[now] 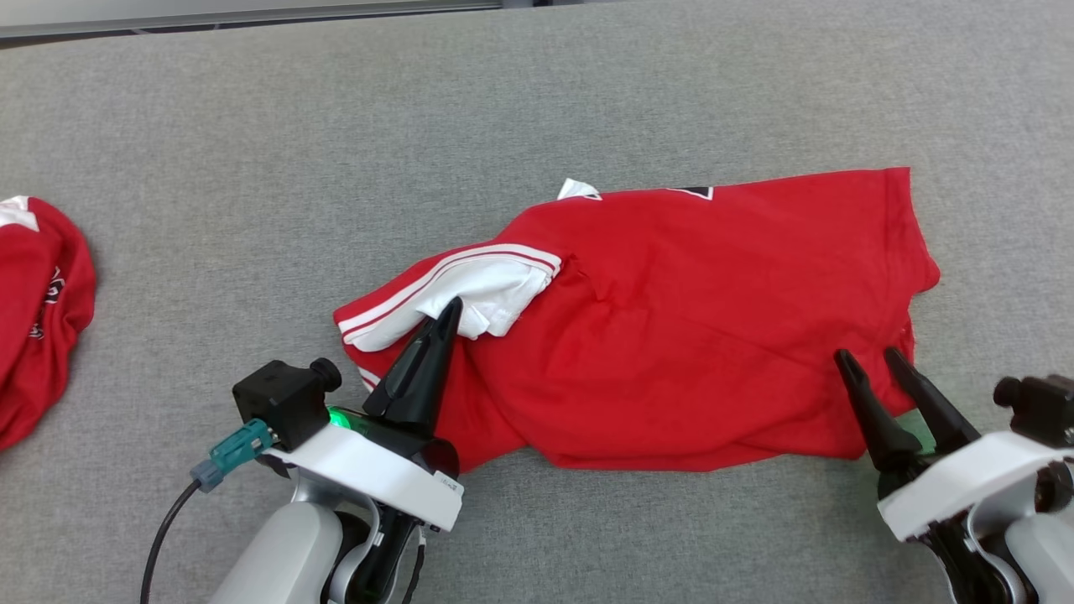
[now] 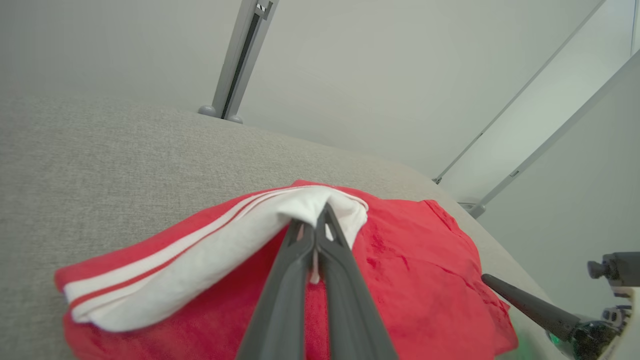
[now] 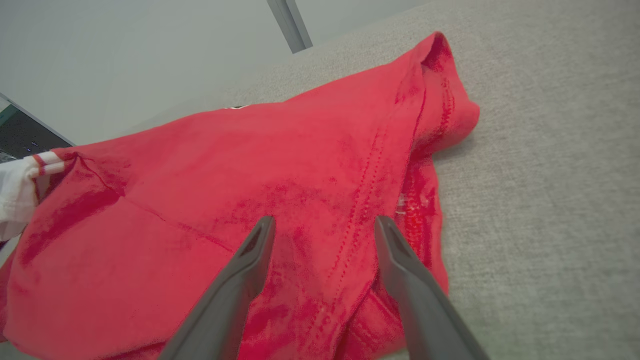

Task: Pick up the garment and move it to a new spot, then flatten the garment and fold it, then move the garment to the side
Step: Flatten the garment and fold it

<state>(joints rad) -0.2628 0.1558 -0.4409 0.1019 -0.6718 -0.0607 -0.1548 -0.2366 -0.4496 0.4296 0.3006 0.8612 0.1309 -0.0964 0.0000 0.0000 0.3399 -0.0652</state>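
Note:
A red garment (image 1: 671, 319) with a white, red-striped sleeve (image 1: 470, 289) lies partly folded across the middle of the grey table (image 1: 537, 101). My left gripper (image 1: 449, 312) is shut on the white sleeve cloth (image 2: 320, 210) at the garment's left end. My right gripper (image 1: 868, 356) stands open over the garment's lower right corner. In the right wrist view the two fingers (image 3: 260, 250) are spread above the red hem (image 3: 380, 165), with nothing gripped between them.
A second red cloth (image 1: 38, 310) with white trim lies bunched at the table's left edge. The table's far edge (image 1: 252, 21) runs along the top. Bare grey surface stretches behind and to the right of the garment. Metal frame posts (image 2: 240, 60) stand beyond the table.

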